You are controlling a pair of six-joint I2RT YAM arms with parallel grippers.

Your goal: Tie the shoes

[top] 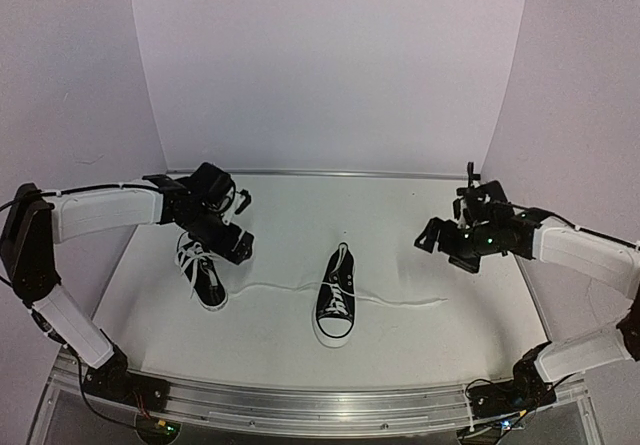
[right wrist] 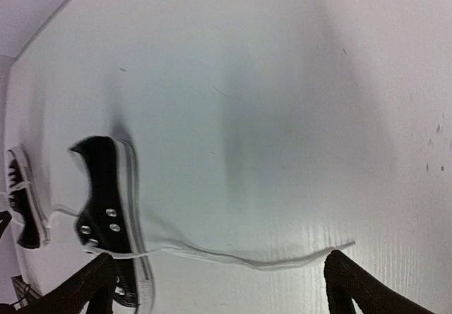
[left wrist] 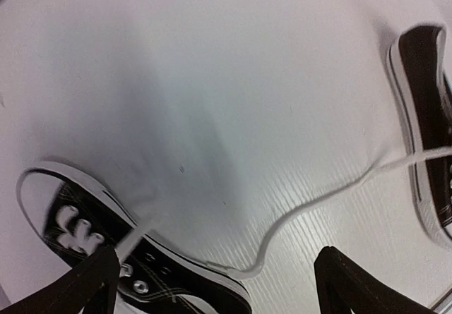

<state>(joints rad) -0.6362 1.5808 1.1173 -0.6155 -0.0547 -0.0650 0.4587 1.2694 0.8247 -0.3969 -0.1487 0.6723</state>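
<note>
Closest to me is the aluminium rail (top: 320, 403) carrying the two arm bases. Beyond it, on the white table (top: 400, 205), lie the shoes. The middle sneaker (top: 335, 310) sits about dead centre, its long axis running 12 to 6 o'clock with the white toe cap at 6. The left-hand sneaker (top: 203, 277) lies out toward 9 o'clock, angled roughly 11 to 5, with loops of lace at its far end. Only the left-hand one is tied.

The middle sneaker's laces lie stretched flat to either side. The left lace (top: 272, 287) trails toward 9 o'clock and ends just beside the left-hand sneaker, while the right lace (top: 410, 302) runs toward 3 o'clock and stops on bare table.

The left gripper (top: 240, 223) hangs over the far end of the left-hand sneaker, its fingers (left wrist: 85, 286) spread wide with nothing between them. Its wrist view shows the left lace curving across the table under the gap. The right gripper (top: 450, 208) hovers at 3 o'clock, fingers (right wrist: 367, 289) equally wide apart and empty. The right lace's tip lies below it, toward 5 o'clock from the fingertips.

As I read it, each lace lies crosswise to the shoe and each arm is the nearer one for its own side — so the next grab would likely be a drop onto a lace end, left arm on left, right on right.
</note>
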